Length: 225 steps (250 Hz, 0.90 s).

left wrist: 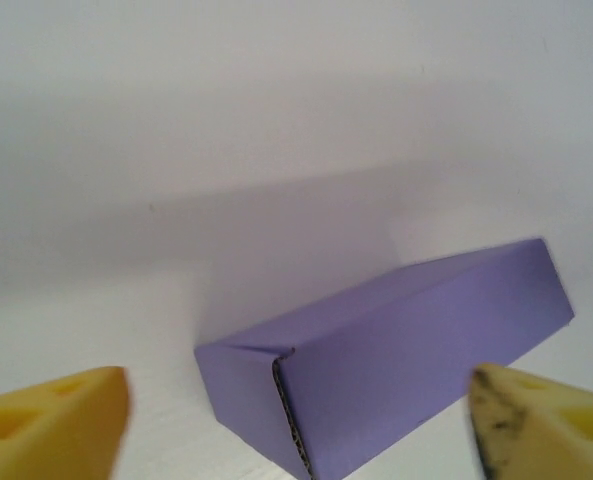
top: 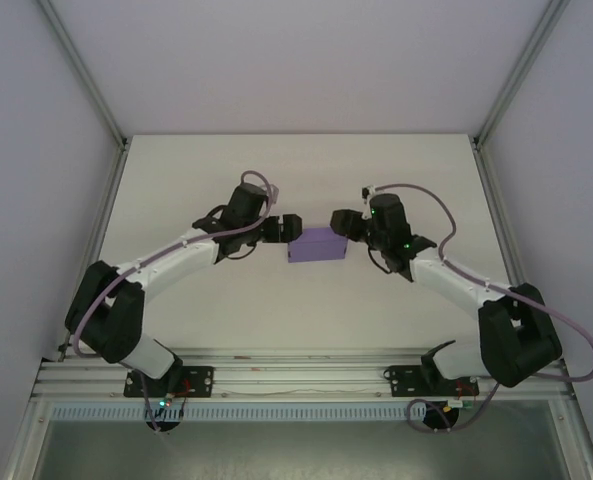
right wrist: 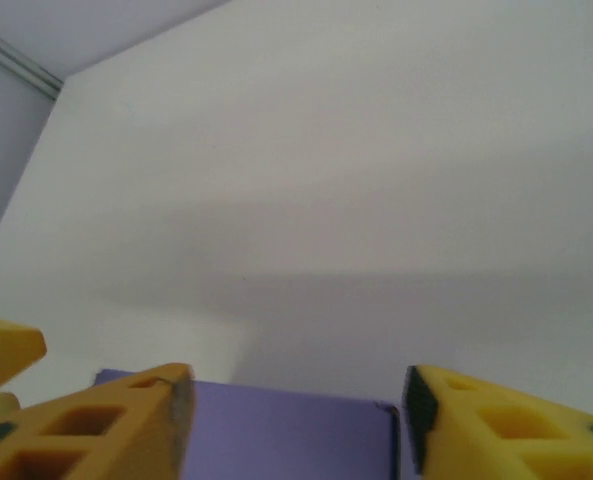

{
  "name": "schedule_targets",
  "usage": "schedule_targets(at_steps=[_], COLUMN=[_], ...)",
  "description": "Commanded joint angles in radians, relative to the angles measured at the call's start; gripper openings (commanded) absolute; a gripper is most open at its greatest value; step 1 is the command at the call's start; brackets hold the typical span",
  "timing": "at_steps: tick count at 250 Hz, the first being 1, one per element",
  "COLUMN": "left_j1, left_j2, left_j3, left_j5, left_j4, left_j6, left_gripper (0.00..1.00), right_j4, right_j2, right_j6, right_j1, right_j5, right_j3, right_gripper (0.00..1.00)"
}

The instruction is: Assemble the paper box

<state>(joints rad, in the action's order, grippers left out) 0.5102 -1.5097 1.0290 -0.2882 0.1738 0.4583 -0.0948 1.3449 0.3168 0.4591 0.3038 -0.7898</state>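
Top view, paper box (top: 317,245): closed purple flat rectangular box, lying flat about the middle of the worktop (top: 296,170), well apart from all four edges.
Top view, left tool (top: 288,228): seen at the box's left end, just beside it; contact cannot be told.
Top view, right tool (top: 341,222): seen at the box's right end, just beside it.

Left wrist view, left tool (left wrist: 298,400): spread wide; one yellow finger (left wrist: 66,415) is seen in each lower corner of the frame.
Left wrist view, paper box (left wrist: 406,340): set ahead of the gap between the fingers, untouched by either; long side angled across the frame. At the near corner an end flap is seen slightly ajar, with the card edge exposed.

Right wrist view, right tool (right wrist: 296,400): spread; nothing is pinched.
Right wrist view, paper box (right wrist: 286,430): the top face is seen low in the frame, behind and between the yellow fingers (right wrist: 476,420). Its right edge is close by the right-hand finger; touching cannot be told.
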Motion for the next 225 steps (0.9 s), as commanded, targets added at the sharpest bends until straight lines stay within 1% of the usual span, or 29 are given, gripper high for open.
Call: schedule_targets(at_steps=[1,9,18,20,40,63,79,106,123,132,143,162,176,191,207,225], left_j1=[-0.003,-0.009,-0.016,-0.019,-0.053,-0.113,-0.148,-0.183,-0.199,-0.207,-0.218,-0.233,-0.239,-0.242,-0.242,-0.244], left_j2=[0.077,0.087,0.096,0.098,0.115,0.135,0.157,0.205,0.235,0.250,0.270,0.307,0.331,0.351,0.365,0.375], left_j3=[0.060,0.069,0.074,0.074,0.066,0.033,-0.008,-0.081,-0.115,-0.130,-0.142,-0.170,-0.188,-0.204,-0.210,-0.210], left_j5=[0.169,0.205,0.246,0.256,0.326,0.331,0.339,0.372,0.398,0.420,0.453,0.477,0.471,0.470,0.478,0.484], left_j4=[0.088,0.106,0.123,0.125,0.153,0.175,0.172,0.169,0.184,0.198,0.218,0.229,0.227,0.219,0.224,0.235], left_j6=[-0.057,-0.059,-0.062,-0.063,-0.051,-0.024,-0.006,0.010,0.019,0.024,0.033,0.042,0.042,0.045,0.048,0.043], left_gripper=[1.00,1.00,1.00,1.00,1.00,1.00,1.00,1.00,1.00,1.00,1.00,1.00,1.00,1.00,1.00,1.00], right_j4=[0.135,0.169,0.220,0.234,0.419,0.612,0.710,0.871,1.004,1.054,1.077,1.092,1.090,1.077,1.041,1.010], right_j2=[-0.028,-0.023,-0.013,-0.010,0.023,0.068,0.108,0.209,0.288,0.323,0.370,0.442,0.483,0.521,0.560,0.602], right_j6=[-0.172,-0.262,-0.377,-0.405,-0.746,-1.091,-1.260,-1.408,-1.527,-1.556,-1.557,-1.553,-1.553,-1.547,-1.531,-1.518], right_j1=[0.003,0.004,0.003,0.004,0.004,0.007,0.008,0.017,0.032,0.041,0.050,0.059,0.068,0.080,0.094,0.109], right_j5=[0.026,0.085,0.159,0.177,0.344,0.405,0.396,0.347,0.288,0.236,0.181,0.129,0.108,0.086,0.032,-0.017], right_j3=[-0.077,-0.103,-0.134,-0.142,-0.221,-0.309,-0.366,-0.491,-0.570,-0.610,-0.655,-0.717,-0.749,-0.775,-0.789,-0.806], right_gripper=[0.75,0.82,0.98,1.00,1.00,1.00,1.00,1.00,0.99,1.00,1.00,1.00,1.00,0.98,0.96,0.92])
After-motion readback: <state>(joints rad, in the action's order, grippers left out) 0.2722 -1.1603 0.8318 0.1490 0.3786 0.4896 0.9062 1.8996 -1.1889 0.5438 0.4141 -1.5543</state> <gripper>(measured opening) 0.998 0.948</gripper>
